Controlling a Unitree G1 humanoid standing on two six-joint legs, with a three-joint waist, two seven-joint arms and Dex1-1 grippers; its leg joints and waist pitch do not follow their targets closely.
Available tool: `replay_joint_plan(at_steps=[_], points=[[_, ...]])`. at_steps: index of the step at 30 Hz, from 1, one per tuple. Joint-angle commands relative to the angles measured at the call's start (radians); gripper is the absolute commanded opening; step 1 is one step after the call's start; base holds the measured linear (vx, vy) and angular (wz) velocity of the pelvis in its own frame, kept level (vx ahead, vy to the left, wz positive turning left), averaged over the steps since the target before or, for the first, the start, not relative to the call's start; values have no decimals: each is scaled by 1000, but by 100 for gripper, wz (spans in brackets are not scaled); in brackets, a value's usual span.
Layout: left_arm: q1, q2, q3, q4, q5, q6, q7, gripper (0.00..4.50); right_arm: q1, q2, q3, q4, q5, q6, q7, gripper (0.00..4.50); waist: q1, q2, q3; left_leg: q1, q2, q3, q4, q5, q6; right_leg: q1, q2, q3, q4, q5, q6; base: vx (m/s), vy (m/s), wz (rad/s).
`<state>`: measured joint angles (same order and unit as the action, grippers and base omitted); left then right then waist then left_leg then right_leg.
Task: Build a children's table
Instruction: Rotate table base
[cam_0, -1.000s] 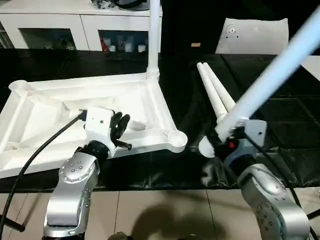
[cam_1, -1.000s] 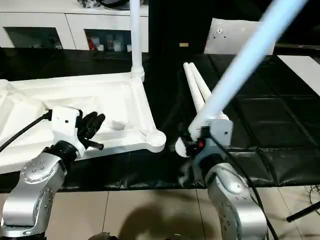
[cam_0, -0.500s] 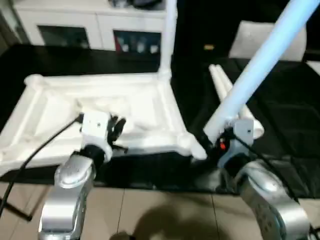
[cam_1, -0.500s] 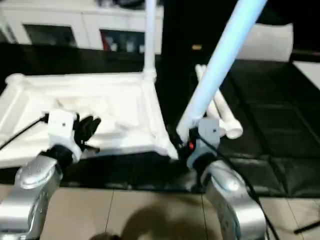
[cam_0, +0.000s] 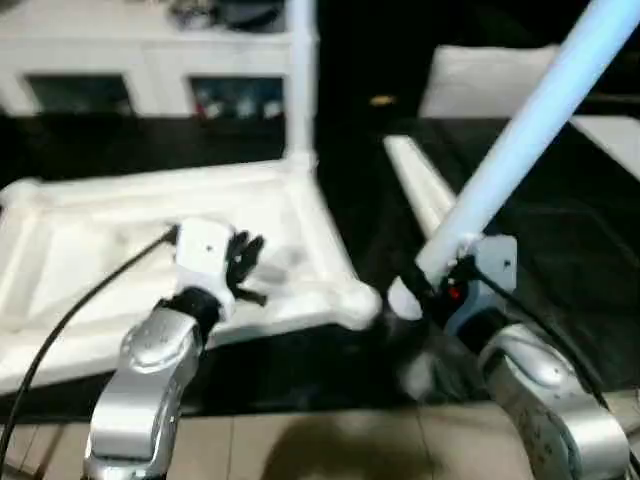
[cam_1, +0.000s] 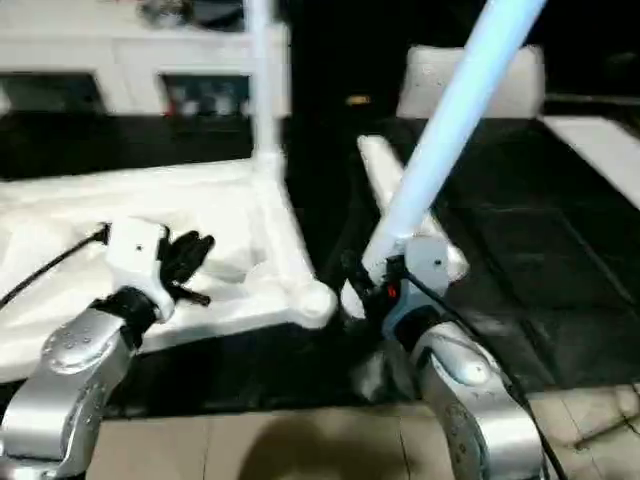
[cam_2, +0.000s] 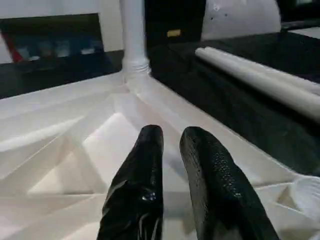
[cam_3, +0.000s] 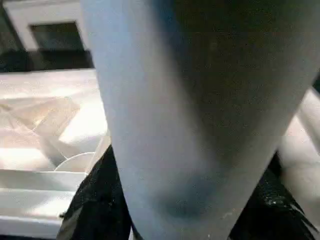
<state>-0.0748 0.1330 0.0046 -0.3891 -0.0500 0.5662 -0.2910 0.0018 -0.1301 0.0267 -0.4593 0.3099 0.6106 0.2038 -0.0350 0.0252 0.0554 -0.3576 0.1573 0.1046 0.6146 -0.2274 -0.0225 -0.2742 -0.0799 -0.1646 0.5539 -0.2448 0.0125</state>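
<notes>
The white tabletop (cam_0: 90, 250) lies underside up on the black table, ribs showing. One white leg (cam_0: 300, 80) stands upright in its far right corner socket. My left gripper (cam_2: 172, 134) hovers over the ribbed inside near the front rim, its black fingers (cam_2: 150, 150) a narrow gap apart with nothing between them. My right gripper (cam_0: 440, 285) is shut on a long leg (cam_0: 530, 120) that tilts up to the right. The lower end of that leg (cam_0: 405, 297) sits just right of the near right corner socket (cam_0: 358, 300). Two more legs (cam_0: 420, 190) lie side by side on the table.
A white cabinet with glass doors (cam_0: 150, 80) stands behind the table. A flat white board (cam_0: 480, 85) leans at the back right. Black padded cloth (cam_0: 590, 230) covers the table to the right. The table's front edge and tan floor (cam_0: 330, 450) are near my forearms.
The camera has swayed, shifting the whole picture. The held leg's lower end has come a little closer to the near right corner socket. The left gripper stays over the tabletop.
</notes>
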Motion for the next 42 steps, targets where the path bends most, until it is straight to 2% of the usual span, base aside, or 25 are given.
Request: replay_joint_plan(at_steps=[1,2,3,4,5,6,7,8,9,10,11,12,13,15,17,18,19,20,22,24,27,31,35,37,42], points=[[5,10,11,-12,-6,10,5,87,-3,38,-24,-5,44,6,-17,190,-8,18,-70,38,70,-28,-90,-118,124,20,-35,55,-53,-301,-146,155,18,27],[7,13,9,-13,-8,8,4,87,-8,22,-16,-5,27,0,-11,190,-32,38,-77,138,119,-97,-102,-36,231,-63,5,43,36,-153,-155,191,10,8],[9,14,9,-13,-9,7,2,87,-9,16,-13,-6,20,-6,-9,190,-42,33,-81,172,139,-130,-96,40,306,-106,7,54,76,-135,-119,191,10,8],[10,14,8,-13,-10,7,1,87,-9,13,-10,-6,15,-10,-10,190,-29,15,-73,182,172,-145,-81,154,429,-151,-21,92,123,-118,-45,173,-19,11],[14,15,5,-13,-15,5,-6,87,-9,15,-16,-9,13,-35,-11,190,-22,-13,-67,138,109,-84,-59,196,435,-157,-52,139,87,32,-46,133,-44,13],[15,16,4,-13,-17,5,-8,87,-9,15,-17,-9,13,-41,-11,190,-15,-35,-67,93,50,-39,-37,161,387,-118,-67,161,34,119,-64,133,-44,13],[15,16,4,-13,-17,5,-9,87,-9,15,-18,-10,13,-44,-11,190,1,-63,-66,31,-14,3,-15,80,337,-60,-73,196,1,129,-60,121,-74,16],[19,19,0,-14,-34,0,-25,87,-7,14,-22,-13,21,-57,0,190,31,-72,-73,-55,-39,-6,55,27,252,37,-159,280,-11,283,-151,107,-82,5],[21,24,-5,-15,-50,0,-43,87,-6,18,-27,-12,17,-76,8,190,46,-65,-83,-68,-20,-21,28,141,131,41,-135,239,47,586,-170,107,-82,5],[21,24,-6,-15,-51,0,-44,87,-6,19,-27,-12,17,-77,8,190,47,-58,-82,-60,-19,-17,-1,199,81,27,-96,207,69,727,-158,33,-71,-11],[23,22,2,-15,-87,3,-71,87,-5,18,-33,-12,20,-79,13,190,44,-38,-79,-38,-12,-13,-24,274,34,3,-52,176,78,844,-134,-13,-60,-5],[22,19,14,-12,-104,3,-79,104,-6,19,-38,-11,21,-81,8,190,43,-22,-84,-22,6,-17,-21,300,32,-8,-42,174,80,857,-129,-13,-60,-5],[16,19,24,-5,-128,11,-97,104,-6,23,-46,-9,22,-88,0,190,42,-17,-81,-17,16,-20,-27,284,18,-12,-39,169,78,794,-141,0,0,0],[4,38,18,9,-138,24,-129,114,-10,30,-58,-4,33,-107,0,190,40,-16,-65,0,41,-24,-52,84,-36,-21,-39,162,42,374,-196,0,0,0],[-10,65,0,25,-142,27,-172,120,-11,30,-63,0,46,-104,2,190,39,-21,-57,4,45,-17,-63,-47,-39,-24,-44,171,25,152,-225,0,0,0],[-28,96,-35,46,-144,19,-225,120,-15,30,-75,7,52,-100,2,190,39,-18,-47,9,47,-15,-73,-128,-38,-35,-43,172,14,15,-221,0,0,0],[-30,100,-38,48,-145,18,-231,120,-16,31,-77,8,53,-99,2,190,39,-17,-41,12,47,-14,-79,-185,-41,-40,-43,174,7,-70,-214,-101,20,1],[-45,126,-65,63,-160,17,-280,120,-23,32,-84,19,44,-106,-4,190,34,-18,-29,18,49,-14,-90,-320,-60,-51,-46,173,-8,-262,-191,-99,14,0],[-61,149,-85,76,-172,22,-316,120,-33,12,-72,37,5,-140,3,190,31,-20,-31,21,48,-14,-89,-375,-82,-57,-55,178,-21,-386,-159,-84,14,-2],[-99,176,-117,116,-174,30,-370,120,-41,-14,-64,43,34,-74,41,190,30,-21,-35,16,48,-10,-89,-344,-81,-55,-54,180,-20,-367,-145,-57,14,-4],[-165,236,-180,196,-155,18,-475,143,-54,-67,-34,59,32,-63,96,190,32,-24,-39,10,45,-3,-86,-279,-59,-58,-53,184,-21,-338,-142,-18,2,-1],[-223,269,-219,277,-136,10,-538,173,-67,-89,-27,69,41,-51,121,190,33,-24,-47,6,44,4,-83,-204,-47,-54,-51,183,-11,-227,-173,0,0,0],[-285,302,-266,360,-137,10,-607,210,-81,-110,-23,75,51,-33,142,190,39,-24,-69,-7,43,9,-65,28,-6,-38,-49,179,21,98,-228,0,0,0],[-303,304,-280,387,-146,16,-630,212,-82,-126,-12,69,53,-29,160,190,42,-19,-68,-4,42,13,-60,66,14,-43,-46,176,24,184,-256,0,0,0],[-314,321,-328,404,-146,-17,-712,229,-79,-126,-7,69,42,-27,153,190,41,-21,-59,-3,52,16,-72,-36,4,-42,-52,175,13,48,-269,0,0,0]])
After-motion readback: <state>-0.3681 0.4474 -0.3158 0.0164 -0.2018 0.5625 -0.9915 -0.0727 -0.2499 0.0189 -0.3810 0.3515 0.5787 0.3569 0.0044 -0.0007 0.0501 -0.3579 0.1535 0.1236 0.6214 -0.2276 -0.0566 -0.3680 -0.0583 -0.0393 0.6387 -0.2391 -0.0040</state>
